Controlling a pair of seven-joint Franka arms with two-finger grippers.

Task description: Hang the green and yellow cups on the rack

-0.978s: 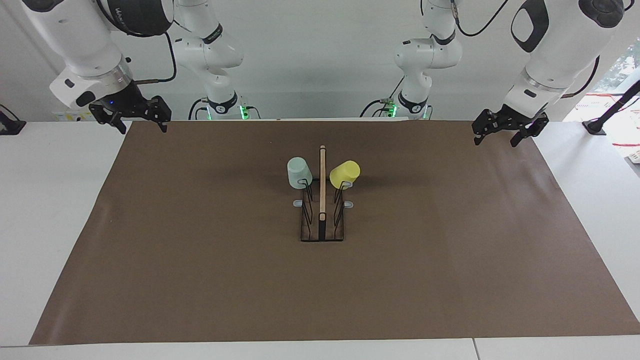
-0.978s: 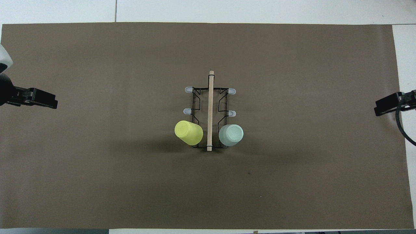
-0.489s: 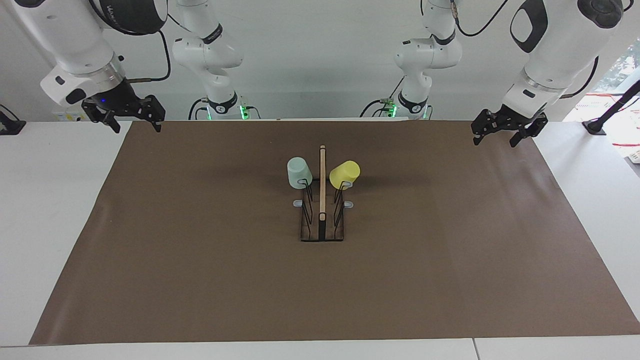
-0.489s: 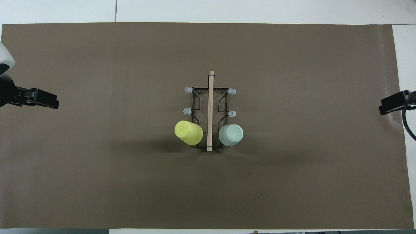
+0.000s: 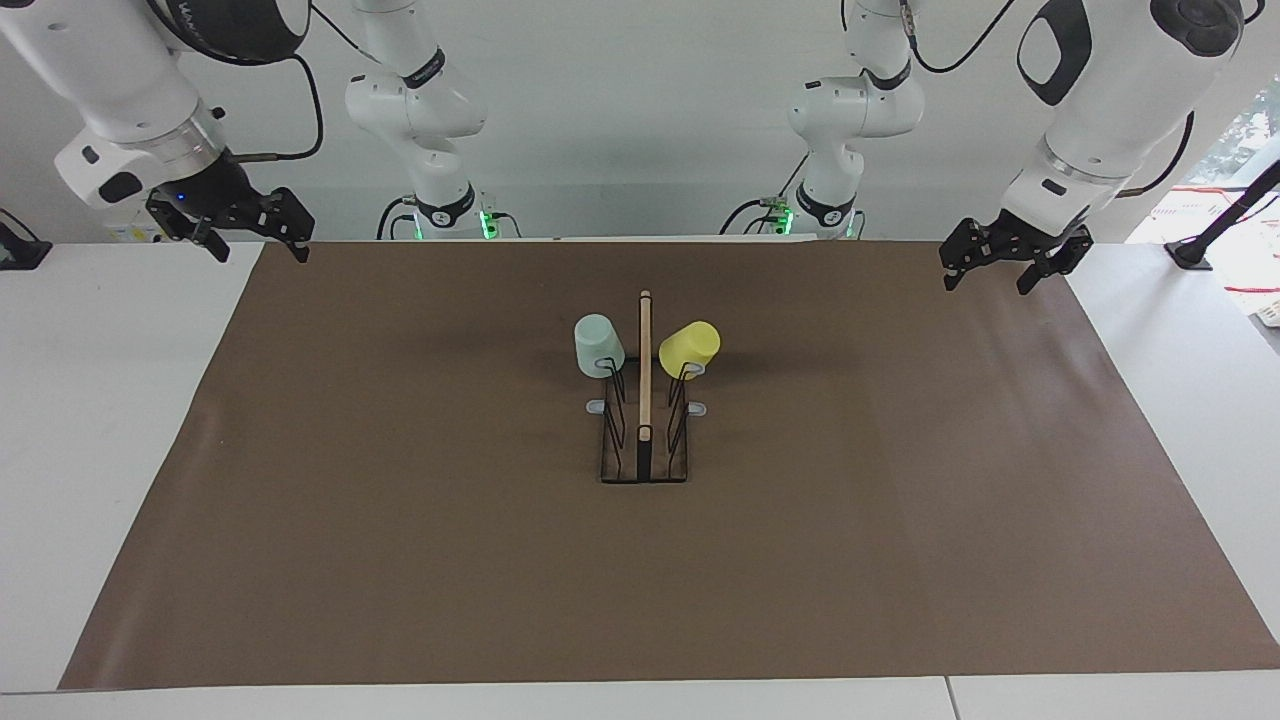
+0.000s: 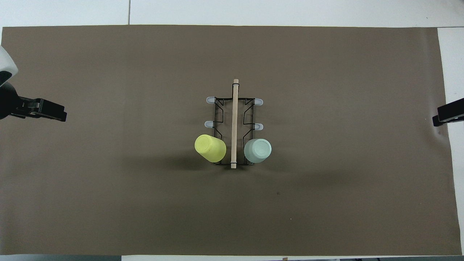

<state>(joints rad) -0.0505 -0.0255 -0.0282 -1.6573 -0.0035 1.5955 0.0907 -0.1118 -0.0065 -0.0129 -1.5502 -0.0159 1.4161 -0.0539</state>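
The black wire rack (image 5: pixel 645 440) with its wooden bar (image 6: pixel 234 123) stands mid-mat. The mint green cup (image 5: pixel 598 345) hangs upside down on the prong nearest the robots, on the right arm's side of the bar; it also shows in the overhead view (image 6: pixel 257 150). The yellow cup (image 5: pixel 690 345) hangs tilted on the matching prong on the left arm's side (image 6: pixel 210 148). My right gripper (image 5: pixel 260 255) is open and empty over the mat's edge at its own end (image 6: pixel 440 117). My left gripper (image 5: pixel 985 286) is open and empty over the mat's edge at its end (image 6: pixel 58 115).
A brown mat (image 5: pixel 400 500) covers the white table (image 5: pixel 100 450). Several grey-tipped prongs (image 6: pixel 210 99) of the rack are bare. Two more white arms (image 5: pixel 430 110) stand at the table's robot end.
My right gripper has drawn back outward toward its own end of the table. My left gripper has barely moved. The cups and rack have not moved.
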